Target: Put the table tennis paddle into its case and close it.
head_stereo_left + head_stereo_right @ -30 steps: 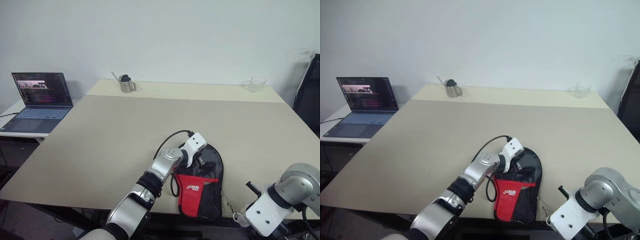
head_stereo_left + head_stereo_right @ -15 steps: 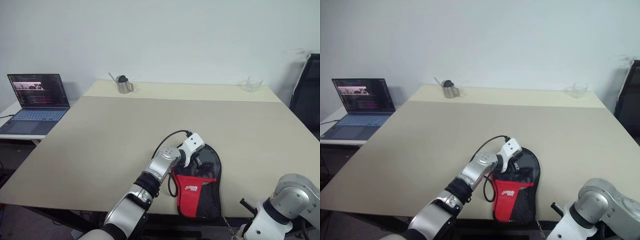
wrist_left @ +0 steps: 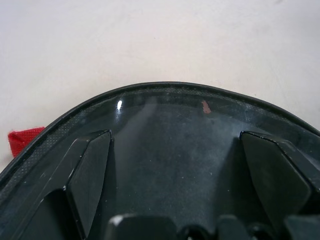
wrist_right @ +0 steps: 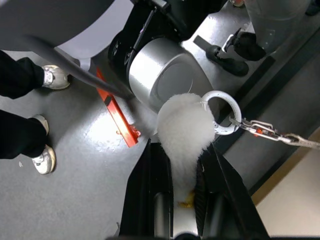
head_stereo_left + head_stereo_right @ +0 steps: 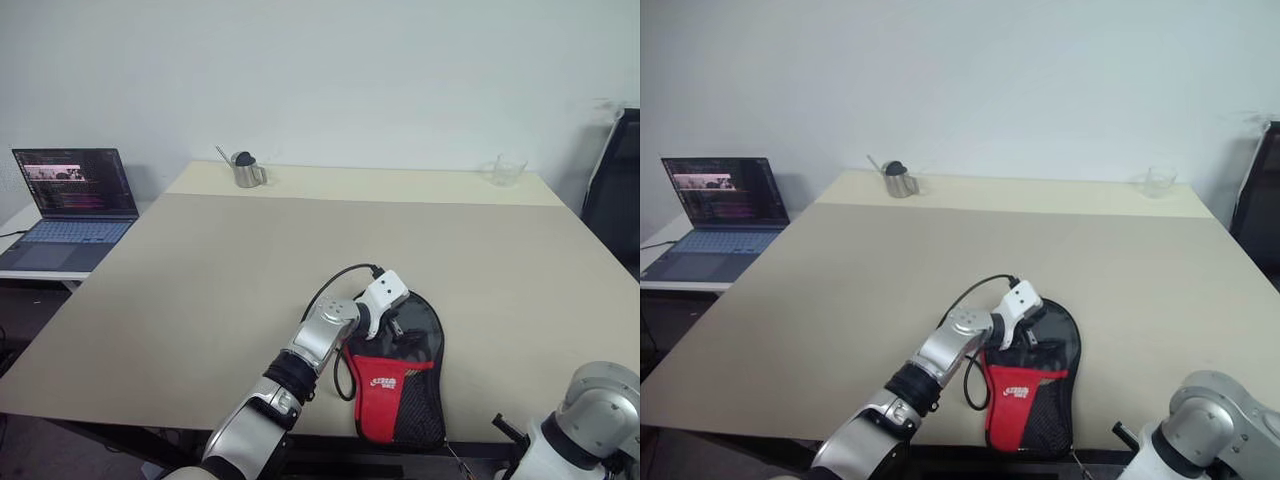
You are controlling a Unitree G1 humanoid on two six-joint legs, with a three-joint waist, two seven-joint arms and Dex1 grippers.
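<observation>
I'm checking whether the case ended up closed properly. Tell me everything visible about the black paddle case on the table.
The paddle-shaped soft black fabric case lies flat near the front edge of the beige table, round end away from the robot, narrow end toward it. A red panel with white lettering and a black mesh pocket cover its near half; the far half looks glossy. The left gripper sits over the round end, jaws spread wide. Whether the zipper is fully shut cannot be told.

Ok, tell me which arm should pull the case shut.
Right. The right gripper is shut on the white pompom whose chain leads toward the case; the left gripper, open, rests on its round end.
</observation>
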